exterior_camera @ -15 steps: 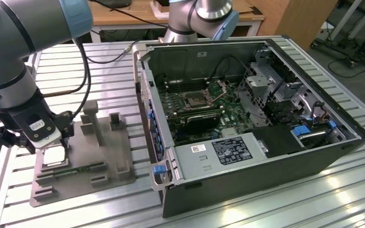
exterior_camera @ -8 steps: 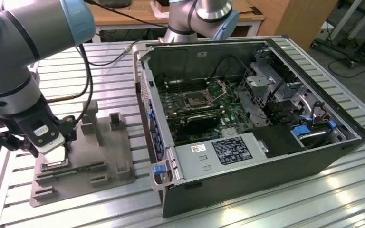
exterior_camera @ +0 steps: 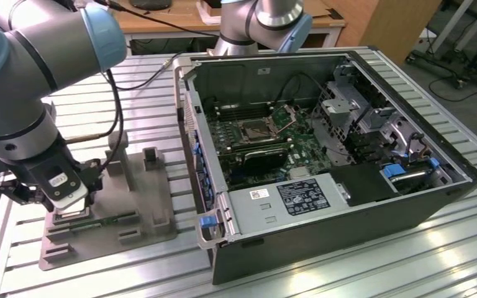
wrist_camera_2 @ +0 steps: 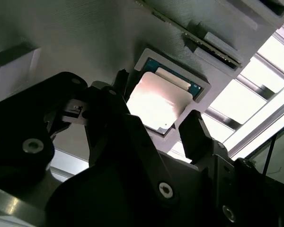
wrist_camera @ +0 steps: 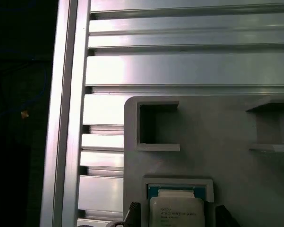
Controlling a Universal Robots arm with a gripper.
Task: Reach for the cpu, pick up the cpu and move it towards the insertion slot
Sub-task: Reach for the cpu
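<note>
Poised low over the cpu [wrist_camera_2: 162, 97] with gripper [wrist_camera_2: 157, 100] fingers spread, flanking two opposite edges, nothing clamped yet: set for a side pinch. Cpu seated flat in a square recess of the grey tray [exterior_camera: 143, 198], beside a green circuit strip [exterior_camera: 97, 221]. Farther off, inside the open computer case [exterior_camera: 371, 225], insertion slot [exterior_camera: 255, 129] with flap raised, seemingly empty.
</note>
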